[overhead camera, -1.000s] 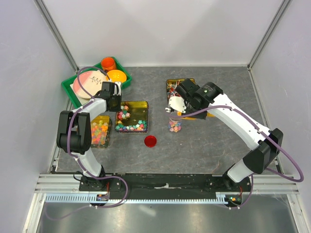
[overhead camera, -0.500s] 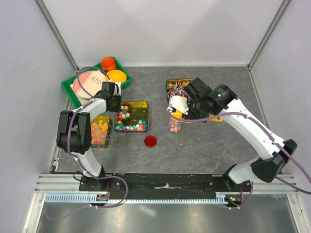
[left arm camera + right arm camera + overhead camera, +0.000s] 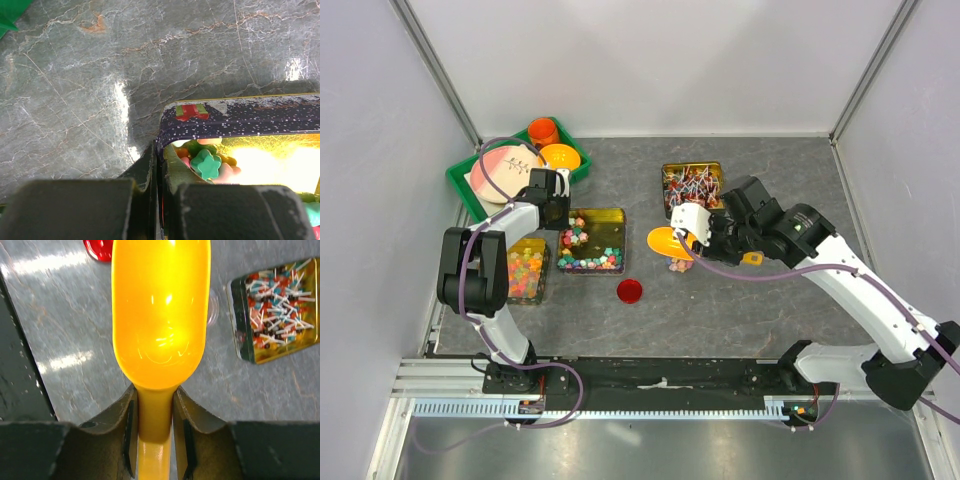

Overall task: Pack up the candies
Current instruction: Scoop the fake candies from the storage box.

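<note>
Right wrist: right gripper clamps yellow scoop by its handle.
Closed left gripper pinches candy tin rim; candies inside.

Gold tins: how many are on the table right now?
3: lollipop tin back centre, star-candy tin beside the left arm, gummy tin far left. None appears hidden.

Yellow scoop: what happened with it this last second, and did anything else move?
The right gripper, holding the yellow scoop, drew back from over the lollipop tin, uncovering it; the scoop is empty by the jar. The left gripper stayed clamped on the star-candy tin; red lid unmoved.
</note>
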Controlling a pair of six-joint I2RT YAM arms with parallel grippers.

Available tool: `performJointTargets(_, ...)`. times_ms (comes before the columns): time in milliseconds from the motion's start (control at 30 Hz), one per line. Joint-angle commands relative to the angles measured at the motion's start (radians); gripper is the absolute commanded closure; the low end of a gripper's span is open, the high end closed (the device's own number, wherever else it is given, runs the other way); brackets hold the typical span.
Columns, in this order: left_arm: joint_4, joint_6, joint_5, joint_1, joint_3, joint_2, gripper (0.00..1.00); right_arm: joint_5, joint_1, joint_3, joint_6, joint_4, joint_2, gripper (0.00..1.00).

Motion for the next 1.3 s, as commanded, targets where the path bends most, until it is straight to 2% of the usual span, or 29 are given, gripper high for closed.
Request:
performJointTargets(0,0.03,0.019,0.048,0.008,0.021,0.007,0.99,-0.11,-0.004,-0.022,0.048,0.126,0.006,1.0)
performJointTargets(300,0.027,0.019,0.054,0.008,0.026,0.007,0.99,-0.191,-0.021,-0.021,0.067,0.131,0.034,1.0)
performJointTargets(500,0.021,0.019,0.051,0.008,0.037,0.041,0.98,-0.226,-0.019,-0.15,0.067,0.212,0.022,1.0)
performJointTargets(633,0.022,0.025,0.05,0.008,0.034,0.032,0.98,-0.183,-0.018,-0.191,0.077,0.281,0.02,1.0)
performJointTargets(867,0.031,0.031,0.076,0.008,0.024,0.018,0.98,-0.035,-0.013,-0.052,0.14,0.292,0.084,1.0)
performJointTargets(967,0.033,0.031,0.068,0.008,0.021,0.01,0.99,0.056,0.016,0.046,0.149,0.248,0.139,1.0)
performJointTargets(1133,0.036,0.026,0.067,0.008,0.026,0.039,0.98,0.087,0.033,0.18,0.201,0.235,0.209,1.0)
performJointTargets(1267,0.041,0.026,0.061,0.008,0.026,0.036,0.98,0.14,0.079,0.301,0.235,0.162,0.333,1.0)
